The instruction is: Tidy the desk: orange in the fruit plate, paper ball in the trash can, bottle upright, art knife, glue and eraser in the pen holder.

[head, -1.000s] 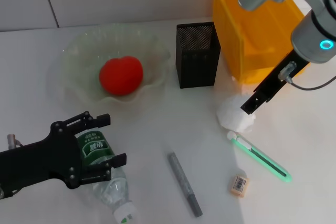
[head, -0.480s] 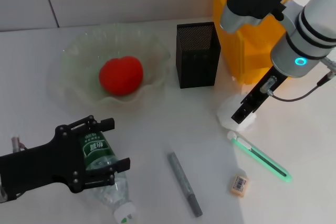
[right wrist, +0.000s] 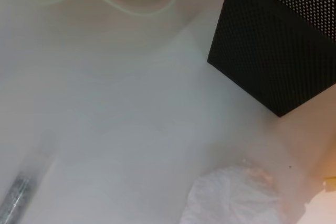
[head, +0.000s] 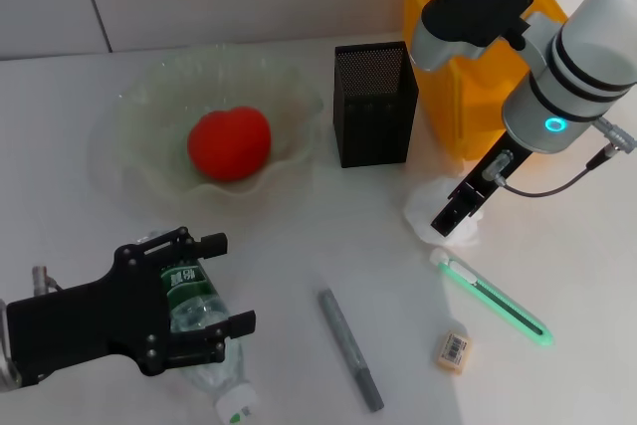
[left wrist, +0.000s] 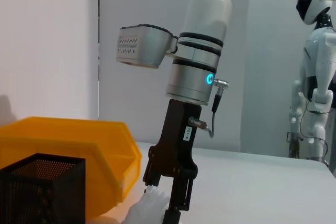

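The orange (head: 229, 143) lies in the fruit plate (head: 129, 106). The bottle (head: 206, 333) lies flat at the front left, its cap toward the table's front edge. My left gripper (head: 214, 286) is open and hovers above its green label. The paper ball (head: 426, 212) lies in front of the trash can (head: 478, 67). My right gripper (head: 453, 218) is down on it, open, with the wad (left wrist: 147, 208) between its fingers. Art knife (head: 493, 298), eraser (head: 452, 350) and grey glue stick (head: 350, 348) lie on the table. The pen holder (head: 373, 102) stands upright.
The pen holder (right wrist: 278, 51) stands close beside the paper ball (right wrist: 236, 198), with the trash can (left wrist: 79, 150) right behind it. A white wall runs along the back of the table.
My right gripper has come down and leftward onto the paper ball. My left gripper has slid forward above the bottle toward its cap end. The bottle still lies flat.
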You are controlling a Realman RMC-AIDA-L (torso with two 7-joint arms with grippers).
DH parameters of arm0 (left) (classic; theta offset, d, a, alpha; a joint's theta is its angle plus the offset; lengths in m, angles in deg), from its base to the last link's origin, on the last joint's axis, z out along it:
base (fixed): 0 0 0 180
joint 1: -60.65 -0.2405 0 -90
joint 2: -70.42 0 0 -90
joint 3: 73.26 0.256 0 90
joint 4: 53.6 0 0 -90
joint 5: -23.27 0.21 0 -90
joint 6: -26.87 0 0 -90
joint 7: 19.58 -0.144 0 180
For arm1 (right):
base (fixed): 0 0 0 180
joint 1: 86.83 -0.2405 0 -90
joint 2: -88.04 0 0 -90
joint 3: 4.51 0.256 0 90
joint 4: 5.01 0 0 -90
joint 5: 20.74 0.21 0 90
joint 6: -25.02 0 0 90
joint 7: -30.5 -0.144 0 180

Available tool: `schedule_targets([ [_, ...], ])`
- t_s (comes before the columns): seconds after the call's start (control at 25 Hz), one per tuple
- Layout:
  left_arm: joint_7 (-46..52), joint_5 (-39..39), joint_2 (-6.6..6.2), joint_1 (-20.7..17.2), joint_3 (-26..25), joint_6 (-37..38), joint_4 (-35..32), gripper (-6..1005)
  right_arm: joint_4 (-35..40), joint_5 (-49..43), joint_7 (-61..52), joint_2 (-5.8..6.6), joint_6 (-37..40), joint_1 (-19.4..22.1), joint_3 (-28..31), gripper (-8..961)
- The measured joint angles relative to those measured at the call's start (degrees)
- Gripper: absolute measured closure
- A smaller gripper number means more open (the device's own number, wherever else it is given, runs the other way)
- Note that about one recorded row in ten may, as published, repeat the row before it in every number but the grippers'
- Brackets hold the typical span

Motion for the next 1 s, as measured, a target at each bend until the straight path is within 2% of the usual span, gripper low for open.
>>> schedule_targets([
  [0.48, 0.0, 0.0, -0.03, 0.0, 0.4, 0.3, 0.0, 148, -2.5, 0.2, 0.1, -0.11, -2.7, -0.2, -1.8, 193],
  [1.0, 0.0, 0.0, -0.12, 0.0, 0.5, 0.3, 0.0, 149, 0.9, 3.1, 0.8, 0.12, -0.7, 0.6, -1.1, 480],
])
